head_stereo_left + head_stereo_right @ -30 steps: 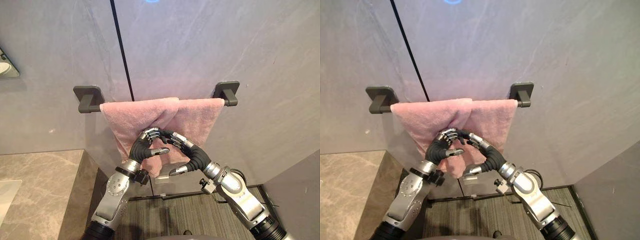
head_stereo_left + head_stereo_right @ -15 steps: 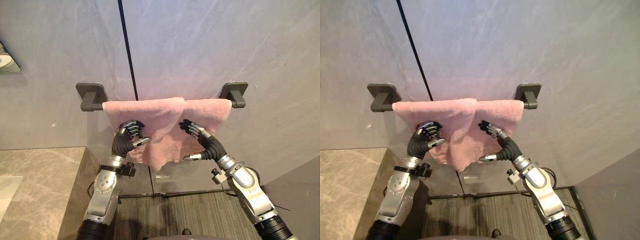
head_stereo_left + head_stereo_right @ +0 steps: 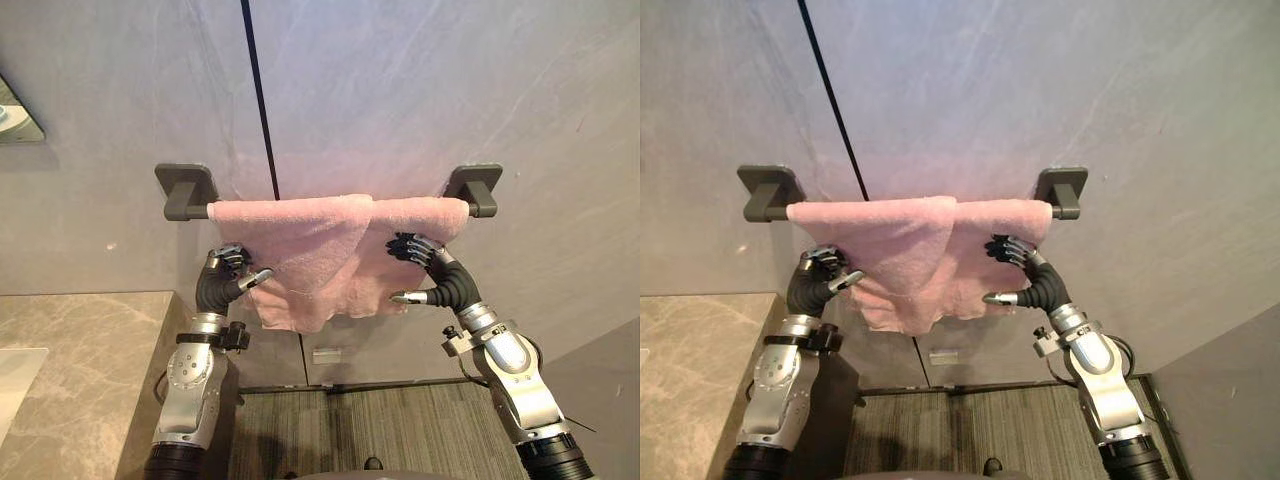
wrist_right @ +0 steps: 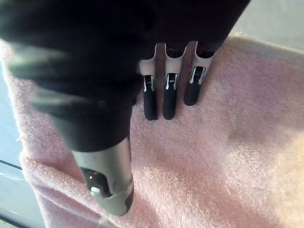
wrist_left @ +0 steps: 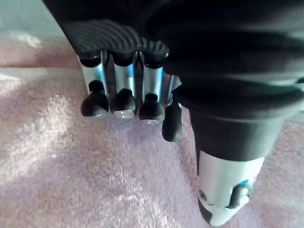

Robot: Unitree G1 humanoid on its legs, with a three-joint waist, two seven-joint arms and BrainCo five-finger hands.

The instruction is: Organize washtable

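A pink towel [image 3: 320,250] hangs over a dark wall rail between two brackets [image 3: 185,190] [image 3: 475,187], bunched and overlapping at its middle. My left hand [image 3: 225,280] is at the towel's left edge; its fingers [image 5: 121,102] are curled with their tips against the cloth [image 5: 71,180], the thumb apart and no cloth pinched. Against the right part of the towel rests my right hand [image 3: 440,275]. Its fingers [image 4: 168,95] lie fairly straight on the cloth [image 4: 213,166], with the thumb held off to the side.
A brown marble counter [image 3: 70,350] runs along the lower left, close to my left arm. Grey wall panels with a black seam [image 3: 262,130] back the rail. A small plate [image 3: 323,355] sits low on the wall above the striped grey floor [image 3: 350,430].
Both hands have slid apart from the towel's middle to its two sides, and the cloth now hangs wider in its lower part. The view has also shifted slightly.
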